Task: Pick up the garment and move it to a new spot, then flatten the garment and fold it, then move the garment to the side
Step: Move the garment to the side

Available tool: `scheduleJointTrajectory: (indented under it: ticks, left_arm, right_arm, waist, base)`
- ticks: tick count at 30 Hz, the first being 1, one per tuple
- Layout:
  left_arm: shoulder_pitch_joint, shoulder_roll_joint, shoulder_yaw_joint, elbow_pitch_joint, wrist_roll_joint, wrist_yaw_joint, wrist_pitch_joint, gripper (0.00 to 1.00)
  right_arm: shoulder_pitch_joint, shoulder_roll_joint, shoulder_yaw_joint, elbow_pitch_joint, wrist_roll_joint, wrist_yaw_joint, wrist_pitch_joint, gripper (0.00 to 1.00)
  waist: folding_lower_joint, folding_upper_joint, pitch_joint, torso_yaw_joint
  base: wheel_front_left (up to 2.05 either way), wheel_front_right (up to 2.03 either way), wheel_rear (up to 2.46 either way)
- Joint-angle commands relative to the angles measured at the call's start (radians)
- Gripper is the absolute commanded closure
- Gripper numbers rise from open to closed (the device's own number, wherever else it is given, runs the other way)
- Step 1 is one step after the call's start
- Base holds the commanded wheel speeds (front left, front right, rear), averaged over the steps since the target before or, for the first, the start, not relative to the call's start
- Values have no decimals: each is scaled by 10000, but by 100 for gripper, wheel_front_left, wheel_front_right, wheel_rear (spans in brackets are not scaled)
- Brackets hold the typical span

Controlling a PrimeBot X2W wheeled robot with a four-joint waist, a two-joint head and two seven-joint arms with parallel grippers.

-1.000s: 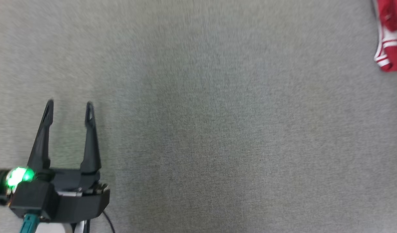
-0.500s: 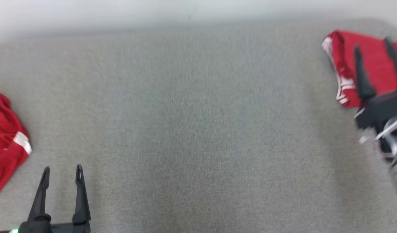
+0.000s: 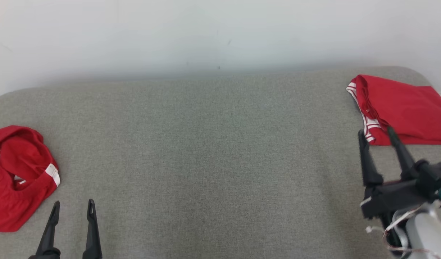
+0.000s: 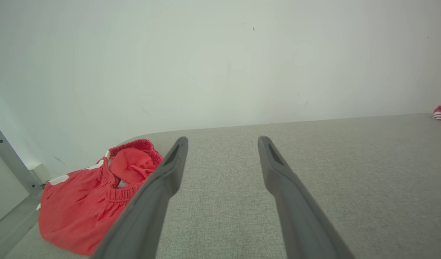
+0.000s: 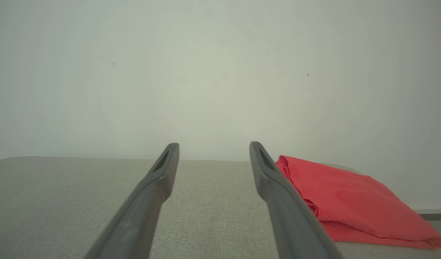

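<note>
1. Counting two red garments on one grey padded surface (image 3: pixel 220 151), well apart.
2. At the left edge lies the crumpled red garment (image 3: pixel 19 180), white-trimmed.
3. At the far right corner lies the folded red garment (image 3: pixel 404 108), flat.
4. Two grippers are present, with two dark fingers (image 3: pixel 93 230) each. The left gripper (image 3: pixel 73 203) hovers near, just right of the crumpled red garment, fingers apart, empty.
5. The right gripper (image 3: pixel 375 132) hovers above the folded red garment's near edge, fingers spread, empty; not touching it.

Bare lab: white wall (image 3: pixel 206 32), padded table (image 3: pixel 220 162)
</note>
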Motion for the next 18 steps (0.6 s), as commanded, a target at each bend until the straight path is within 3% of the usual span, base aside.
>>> scheduleJointTrajectory:
  ticks: [1, 18]
  left_arm:
    - [166, 13, -4, 83, 11, -10, -30, 0]
    - [398, 70, -207, 966, 152, -23, -30, 0]
  right_arm:
    - [400, 261, -96, -212, -153, -30, -2, 0]
    - [2907, 1814, -922, -1068, -779, -30, -2, 0]
  waist:
    - [3, 2, -171, -1]
    - [3, 2, -1085, -5]
  base:
    - [0, 0, 0]
    - [0, 0, 0]
